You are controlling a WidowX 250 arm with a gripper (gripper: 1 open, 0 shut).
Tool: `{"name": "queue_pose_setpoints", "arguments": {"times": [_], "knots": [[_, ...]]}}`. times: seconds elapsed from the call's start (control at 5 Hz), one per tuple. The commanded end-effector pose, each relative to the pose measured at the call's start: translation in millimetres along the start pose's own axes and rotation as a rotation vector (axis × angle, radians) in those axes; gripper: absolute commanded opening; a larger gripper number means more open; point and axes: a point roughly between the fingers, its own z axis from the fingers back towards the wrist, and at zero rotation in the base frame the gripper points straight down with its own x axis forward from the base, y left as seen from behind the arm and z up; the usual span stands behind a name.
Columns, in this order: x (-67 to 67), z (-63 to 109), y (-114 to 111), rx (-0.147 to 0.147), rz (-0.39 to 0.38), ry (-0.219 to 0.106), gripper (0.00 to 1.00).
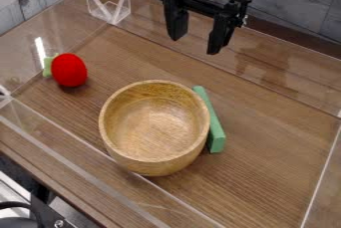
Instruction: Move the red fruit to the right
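One red fruit (68,70) is lying near the L edge of the view, on the tabletop (273,98), w/ its green leafy top (47,65) pointing roughly L. You're looking at the black pincer (196,41) hanging up top, its two fingers standing wide apart w/ nothing btwn them. What's mattering for your next move is the line from pincer to fruit: you're seeing the fruit sitting L and lower in the camera view, well apart from the tips, so you're probably needing to swing L and come down first. Its long axis is looking short and hard to call, maybe running nearer up-down in view; you're better off treating that as approx. Only one arm is showing, so you're not choosing a side. The wooden bowl (154,122) is sitting R of the fruit, w/ the green block (209,120) just beside its far side, so you're needing clearance on the carry R. Re labels: you're getting no readable brand or writing.
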Motion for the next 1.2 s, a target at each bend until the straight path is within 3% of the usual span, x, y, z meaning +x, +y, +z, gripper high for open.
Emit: {"name": "queue_pose_setpoints", "arguments": {"times": [0.0,0.4,0.8,1.0], "knots": [[-4.0,-21.4,5.4,-0.005,0.027,0.024,1.0],[-29.0,-6.4,76.7,-0.005,0.239,-0.03,1.0],[-47.1,-4.0,153.1,-0.004,0.31,-0.082,1.0],[-55.1,-17.9,181.0,-0.007,0.345,-0.092,1.0]]}}
